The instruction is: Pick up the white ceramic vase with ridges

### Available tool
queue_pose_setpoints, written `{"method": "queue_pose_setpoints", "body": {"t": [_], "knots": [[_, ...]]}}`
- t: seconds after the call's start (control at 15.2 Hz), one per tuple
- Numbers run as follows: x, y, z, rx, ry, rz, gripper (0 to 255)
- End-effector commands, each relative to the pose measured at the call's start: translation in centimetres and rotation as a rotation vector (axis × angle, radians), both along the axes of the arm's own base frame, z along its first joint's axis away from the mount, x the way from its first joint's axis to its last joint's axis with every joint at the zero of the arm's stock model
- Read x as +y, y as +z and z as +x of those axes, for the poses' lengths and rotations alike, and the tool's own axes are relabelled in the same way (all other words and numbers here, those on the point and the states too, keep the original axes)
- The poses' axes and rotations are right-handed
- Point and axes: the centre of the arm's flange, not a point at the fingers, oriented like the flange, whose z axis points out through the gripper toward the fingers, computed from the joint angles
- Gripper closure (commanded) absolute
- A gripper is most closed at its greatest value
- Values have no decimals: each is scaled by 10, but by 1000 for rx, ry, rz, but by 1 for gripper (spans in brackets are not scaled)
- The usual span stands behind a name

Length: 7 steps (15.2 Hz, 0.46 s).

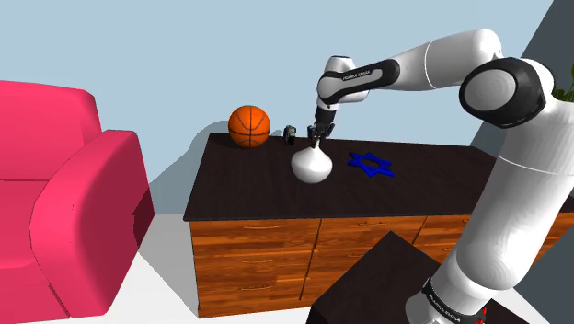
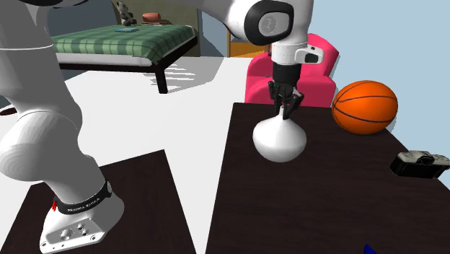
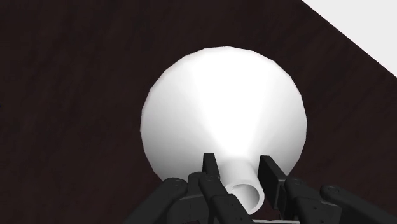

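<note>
My vase (image 1: 311, 166) is plain white: a round, bulbous body tapering up into a short, narrow neck with an open mouth. Its surface is drawn smooth. It is upright on the dark top (image 1: 432, 184) of the wooden chest, between the orange ball (image 1: 249, 126) and the blue star (image 1: 371, 164) in the shoulder view, apart from both. Its neck sits between the fingers of my gripper (image 3: 240, 167), which press on it from both sides. I cannot tell whether its base rests on the top or hangs just above it.
</note>
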Motion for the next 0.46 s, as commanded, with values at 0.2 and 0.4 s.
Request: {"method": "queue_pose_setpoints", "body": {"t": [0.2,0.4], "knots": [[1,29,0,-1,0,0,255],[1,35,0,-1,0,0,255]]}}
